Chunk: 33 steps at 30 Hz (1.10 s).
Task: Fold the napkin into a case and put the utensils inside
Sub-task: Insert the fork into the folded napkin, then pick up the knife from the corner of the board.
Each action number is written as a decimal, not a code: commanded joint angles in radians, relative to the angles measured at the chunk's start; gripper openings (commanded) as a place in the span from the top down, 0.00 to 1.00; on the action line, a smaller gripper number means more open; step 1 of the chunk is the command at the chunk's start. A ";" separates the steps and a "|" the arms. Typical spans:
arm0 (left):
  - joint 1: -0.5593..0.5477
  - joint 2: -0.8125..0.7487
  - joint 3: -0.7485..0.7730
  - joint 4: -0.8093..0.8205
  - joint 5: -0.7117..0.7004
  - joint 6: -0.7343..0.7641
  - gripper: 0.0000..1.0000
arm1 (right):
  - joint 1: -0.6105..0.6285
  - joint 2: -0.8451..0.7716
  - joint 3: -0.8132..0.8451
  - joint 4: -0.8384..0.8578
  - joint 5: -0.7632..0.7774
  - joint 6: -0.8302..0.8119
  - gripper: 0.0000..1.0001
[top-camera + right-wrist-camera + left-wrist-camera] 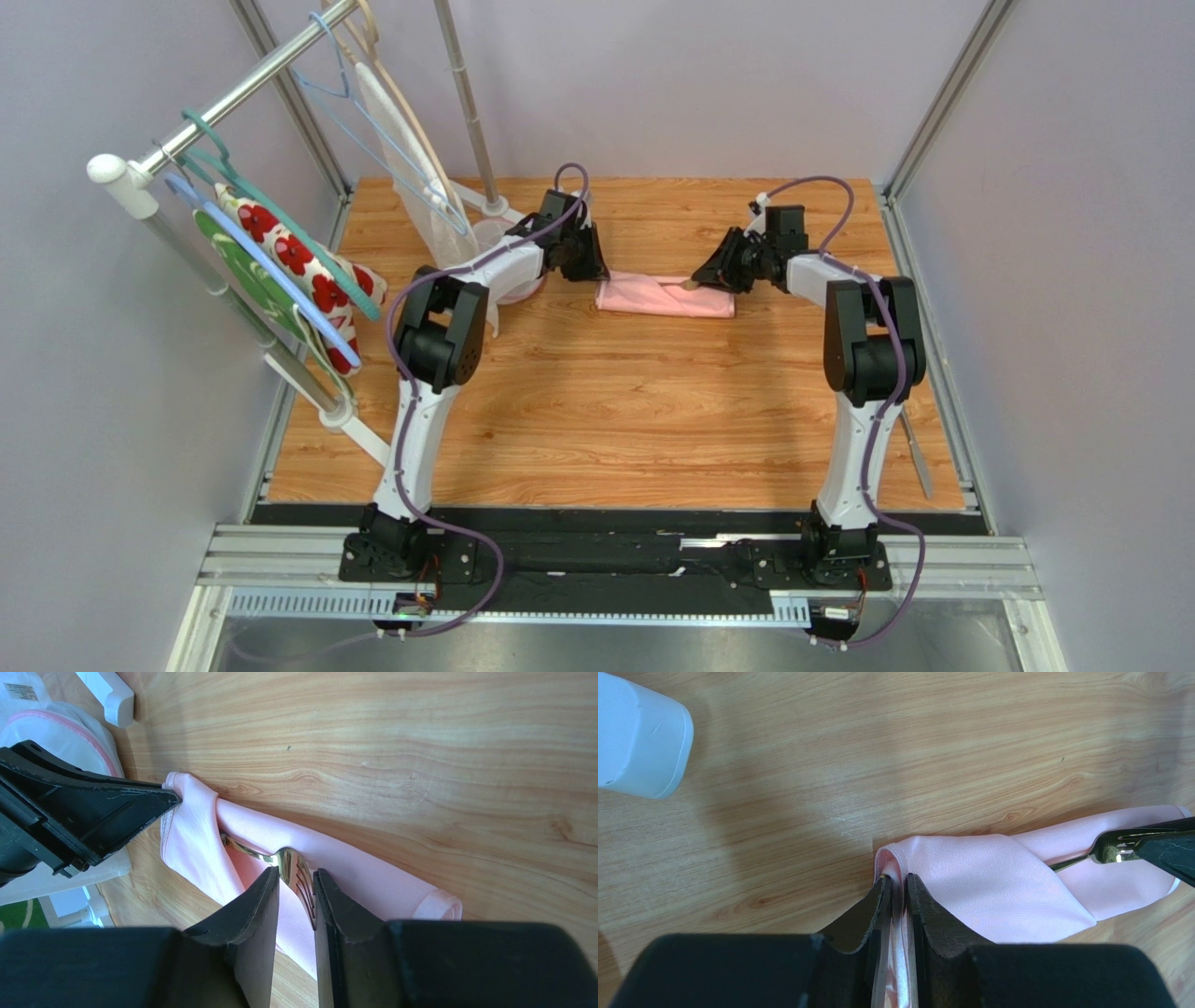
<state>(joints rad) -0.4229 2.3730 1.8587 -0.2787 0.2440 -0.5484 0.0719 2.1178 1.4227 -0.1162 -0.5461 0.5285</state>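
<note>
We see the napkin (990, 889) lying as a narrow folded strip at the far-centre of the wooden table (603, 406), w/ one arm at each end. The left gripper (898, 880) is at the strip's left end, its fingers (875, 906) pressed together on the cloth edge, which runs between them. The right gripper (295, 875) comes in from the opposite end. The head of a yellowish fork (291, 861) sits in the narrow gap between its fingers, but we can't tell if it's clamped or just loose there. The fork's handle goes under the napkin's upper fold.

Around it: a white rack foot (640, 735) is on the table close to the left gripper, w/ a white net item (63, 721) near it. The rack (225, 105) carries hangers, a red-flower cloth (302, 266) & a green cloth (246, 273). Another utensil (915, 451) lies at the table's right edge, well apart from the napkin.
</note>
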 commanded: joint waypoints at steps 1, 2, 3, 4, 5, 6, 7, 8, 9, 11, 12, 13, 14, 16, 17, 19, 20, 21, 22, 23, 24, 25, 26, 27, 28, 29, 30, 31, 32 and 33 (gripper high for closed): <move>-0.001 -0.054 -0.015 -0.010 -0.009 0.008 0.77 | 0.009 -0.071 -0.018 0.001 0.012 -0.015 0.73; -0.001 -0.054 -0.015 -0.008 -0.009 0.008 0.77 | 0.011 -0.074 -0.019 0.000 0.008 -0.018 0.72; -0.002 -0.055 -0.013 -0.010 -0.009 0.010 0.76 | 0.009 -0.074 -0.019 -0.003 0.015 -0.018 0.68; -0.001 -0.057 -0.012 -0.010 -0.014 0.010 0.73 | 0.011 -0.079 -0.022 -0.013 0.035 -0.024 0.65; -0.001 -0.057 -0.010 -0.013 -0.012 0.013 0.73 | 0.011 -0.081 -0.021 -0.014 0.044 -0.038 0.62; -0.001 -0.060 -0.006 -0.014 -0.015 0.015 0.73 | 0.011 -0.081 -0.012 -0.042 0.057 -0.051 0.57; -0.001 -0.061 -0.004 -0.016 -0.017 0.018 0.71 | 0.011 -0.079 0.001 -0.057 0.078 -0.064 0.56; -0.001 -0.064 -0.003 -0.022 -0.018 0.021 0.71 | 0.008 -0.076 0.025 -0.069 0.081 -0.080 0.55; -0.001 -0.070 -0.001 -0.022 -0.021 0.024 0.70 | 0.006 -0.076 0.038 -0.086 0.083 -0.085 0.53; -0.001 -0.077 -0.001 -0.031 -0.028 0.028 0.68 | 0.008 -0.078 0.070 -0.115 0.101 -0.108 0.52; -0.001 -0.086 0.002 -0.034 -0.029 0.028 0.67 | 0.006 -0.081 0.111 -0.161 0.112 -0.134 0.51; -0.001 -0.090 0.003 -0.037 -0.031 0.037 0.65 | 0.006 -0.084 0.137 -0.193 0.147 -0.153 0.50; -0.001 -0.096 0.010 -0.056 -0.034 0.041 0.64 | 0.006 -0.088 0.165 -0.238 0.176 -0.171 0.50; -0.001 -0.122 0.026 -0.077 -0.028 0.053 0.51 | 0.006 -0.122 0.264 -0.402 0.310 -0.237 0.48; -0.002 -0.135 0.028 -0.095 -0.025 0.054 0.50 | 0.003 -0.139 0.289 -0.452 0.374 -0.245 0.46; -0.001 -0.201 0.005 -0.099 -0.020 0.047 0.43 | 0.002 -0.203 0.335 -0.607 0.578 -0.220 0.41; -0.001 -0.257 -0.012 -0.097 -0.006 0.039 0.37 | 0.002 -0.225 0.341 -0.658 0.634 -0.213 0.36; -0.004 -0.286 -0.044 -0.097 0.007 0.031 0.31 | 0.000 -0.243 0.340 -0.741 0.690 -0.197 0.34; -0.004 -0.311 -0.055 -0.100 0.026 0.013 0.30 | -0.003 -0.281 0.303 -0.769 0.763 -0.170 0.33; -0.007 -0.357 -0.065 -0.114 0.075 0.005 0.30 | -0.014 -0.297 0.282 -0.796 0.785 -0.156 0.33; -0.019 -0.380 -0.085 -0.120 0.101 0.001 0.30 | -0.024 -0.312 0.251 -0.842 0.793 -0.141 0.33; -0.028 -0.403 -0.098 -0.128 0.122 0.001 0.30 | -0.038 -0.353 0.170 -0.850 0.798 -0.112 0.32; -0.040 -0.452 -0.114 -0.135 0.158 0.004 0.30 | -0.062 -0.373 0.121 -0.858 0.801 -0.084 0.32; -0.057 -0.475 -0.146 -0.137 0.178 0.005 0.31 | -0.101 -0.396 0.076 -0.866 0.804 -0.065 0.31; -0.086 -0.495 -0.164 -0.139 0.193 0.002 0.31 | -0.118 -0.418 0.035 -0.869 0.819 -0.046 0.31; -0.106 -0.535 -0.182 -0.136 0.231 -0.001 0.32 | -0.148 -0.459 -0.050 -0.873 0.833 -0.010 0.30; -0.125 -0.550 -0.214 -0.132 0.251 -0.002 0.33 | -0.158 -0.475 -0.086 -0.875 0.844 -0.013 0.30; -0.172 -0.566 -0.228 -0.128 0.270 -0.001 0.33 | -0.164 -0.492 -0.129 -0.867 0.868 -0.022 0.29; -0.195 -0.592 -0.242 -0.128 0.290 0.001 0.34 | -0.175 -0.531 -0.204 -0.852 0.876 -0.050 0.29; -0.220 -0.601 -0.266 -0.123 0.294 0.002 0.34 | -0.184 -0.551 -0.252 -0.806 0.883 -0.051 0.28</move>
<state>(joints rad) -0.5343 1.8236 1.6684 -0.3912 0.4152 -0.5388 -0.0818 1.6417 1.3384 -0.9009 0.2359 0.4561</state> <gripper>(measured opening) 0.667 0.706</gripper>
